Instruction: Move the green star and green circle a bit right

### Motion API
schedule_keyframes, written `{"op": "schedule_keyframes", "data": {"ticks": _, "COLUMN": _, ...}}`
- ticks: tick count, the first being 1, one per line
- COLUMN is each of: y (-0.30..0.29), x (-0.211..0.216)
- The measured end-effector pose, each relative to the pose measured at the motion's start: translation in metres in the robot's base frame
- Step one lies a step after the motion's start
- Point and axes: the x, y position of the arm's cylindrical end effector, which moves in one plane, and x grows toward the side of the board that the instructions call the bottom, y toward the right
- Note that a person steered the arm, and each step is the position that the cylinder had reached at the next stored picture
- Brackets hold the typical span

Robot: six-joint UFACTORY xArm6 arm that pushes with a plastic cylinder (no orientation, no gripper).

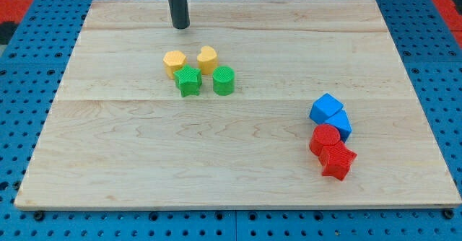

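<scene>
Green star (188,81) and green circle (224,81) sit side by side, upper-middle board, just below two yellow blocks (174,63) (207,58). Likely light, rigid, slide easily; push from their left faces. My tip (180,27) is bare, touching nothing, above them.

Rod's (178,3) upper length — cut off by the view's top; red cylinder (325,138) partly hides second blue block (341,123).
</scene>
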Motion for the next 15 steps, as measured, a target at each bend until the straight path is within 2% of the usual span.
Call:
{"op": "schedule_keyframes", "data": {"ticks": 3, "y": 0.004, "x": 0.001}}
{"op": "schedule_keyframes", "data": {"ticks": 5, "y": 0.050, "x": 0.023}}
{"op": "schedule_keyframes", "data": {"ticks": 6, "y": 0.115, "x": 0.042}}
{"op": "schedule_keyframes", "data": {"ticks": 7, "y": 0.150, "x": 0.073}}
{"op": "schedule_keyframes", "data": {"ticks": 9, "y": 0.181, "x": 0.143}}
{"op": "schedule_keyframes", "data": {"ticks": 11, "y": 0.168, "x": 0.199}}
{"op": "schedule_keyframes", "data": {"ticks": 12, "y": 0.136, "x": 0.217}}
{"op": "schedule_keyframes", "data": {"ticks": 15, "y": 0.005, "x": 0.222}}
